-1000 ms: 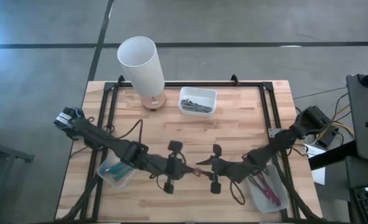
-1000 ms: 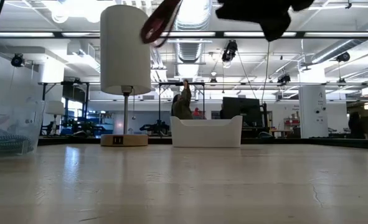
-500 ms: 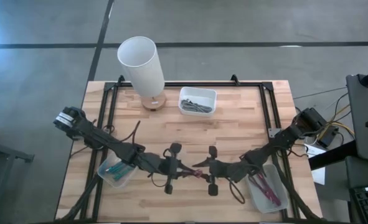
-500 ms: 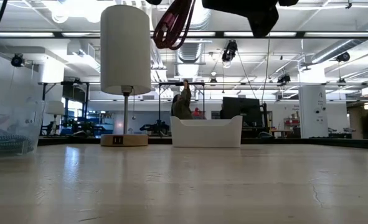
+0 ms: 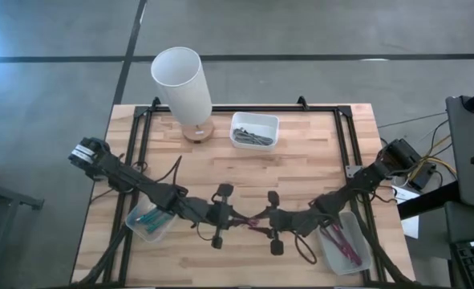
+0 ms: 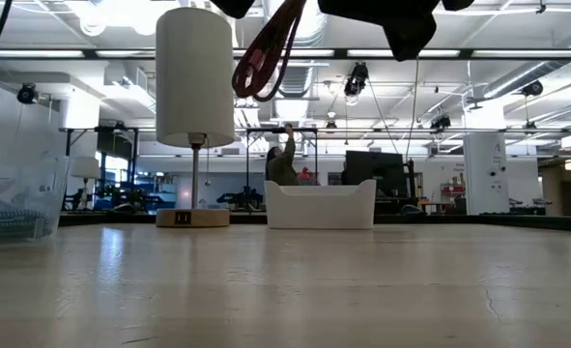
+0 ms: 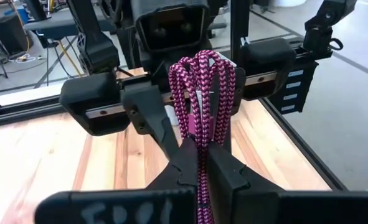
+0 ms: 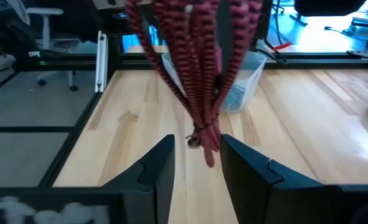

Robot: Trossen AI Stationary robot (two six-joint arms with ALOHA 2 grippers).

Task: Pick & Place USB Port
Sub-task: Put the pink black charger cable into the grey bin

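A coiled magenta braided USB cable hangs in the air over the table's near middle, between my two grippers. My left gripper is shut on the coil. My right gripper faces it, open. Its two fingers stand on either side of the coil's narrow tied end, and I see no touch. In the low view the coil slants down from the picture's top, well above the tabletop. A white lamp stands at the far left on its wooden base. My left gripper pinches the bundled strands of the coil between its two fingers, several strands together. The fingers come nearly level from the table's left side. The looped end reaches out past the fingertips toward my right gripper. The whole coil is clear of the table.
A white bin of grey cables sits at the far middle, beside the lamp. A clear bin with bluish items lies near left under my left arm. Another clear bin, holding magenta cables, lies near right. A black frame borders the table.
My left gripper has sunk a little and tipped its fingers downward, staying shut on the coil. In the low view the coil has swung toward the right and come lower.
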